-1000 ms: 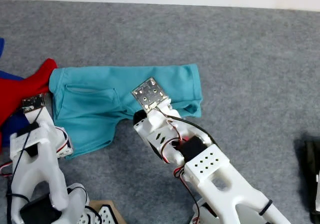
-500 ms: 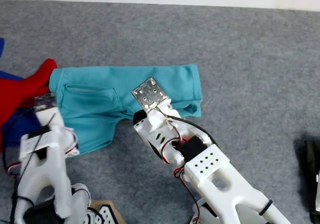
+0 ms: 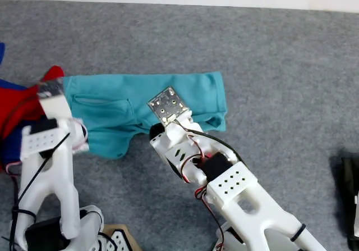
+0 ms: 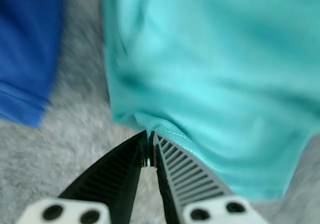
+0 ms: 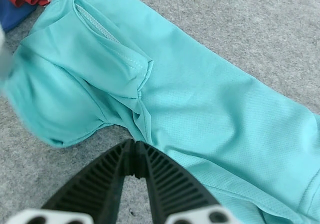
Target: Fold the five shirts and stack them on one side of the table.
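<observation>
The teal shirt [image 3: 140,94] looks mid-fold, with the left hand [image 4: 149,140] clamped on its hem and the right hand [image 5: 132,148] closed at its edge, so the hem likely goes across next.

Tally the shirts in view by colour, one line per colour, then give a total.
teal shirt: 1
red shirt: 1
blue shirt: 1, if the blue patches are one garment
Total: 3
</observation>
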